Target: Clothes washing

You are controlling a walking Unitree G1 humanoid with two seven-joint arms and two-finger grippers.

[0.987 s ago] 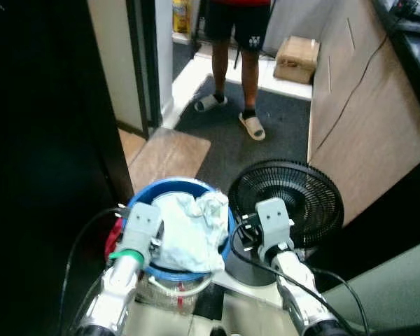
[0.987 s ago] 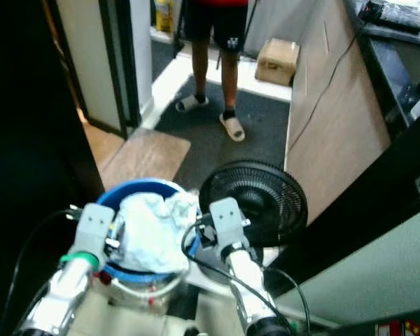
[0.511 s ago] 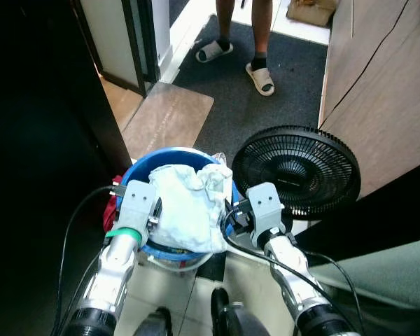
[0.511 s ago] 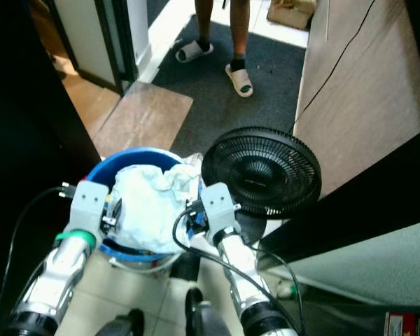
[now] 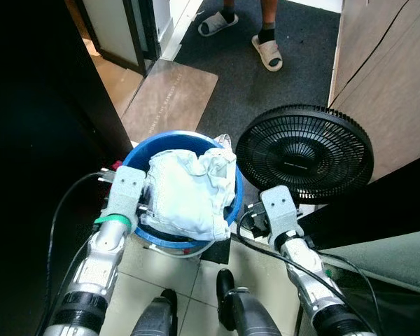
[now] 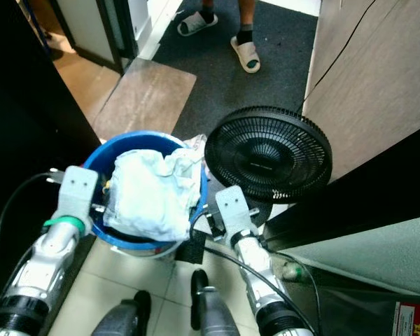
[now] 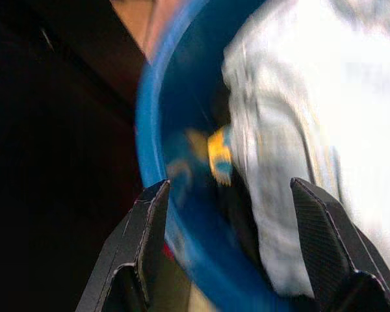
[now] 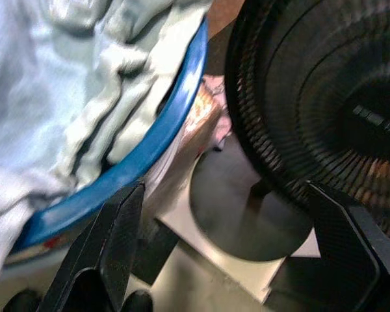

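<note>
Left wrist view is showing the left claw [image 7: 224, 260] with its fingers spread wide, straddling the rim of the blue bucket [image 7: 157, 195] at its left side without clamping it. Right wrist view is showing the right claw [image 8: 224, 260] also standing wide open and gripping nothing, sitting between the bucket's right rim and the black fan [image 8: 312, 117]. Pale crumpled clothes [image 5: 185, 192] are filling the bucket and spilling over its front edge. The bucket is sitting on the tiled floor [image 5: 143, 280] just beside the fan, near a brown mat [image 5: 171, 94]. Farther off, a person's feet [image 5: 245, 28] in sandals are standing on dark carpet [image 5: 280, 84].
</note>
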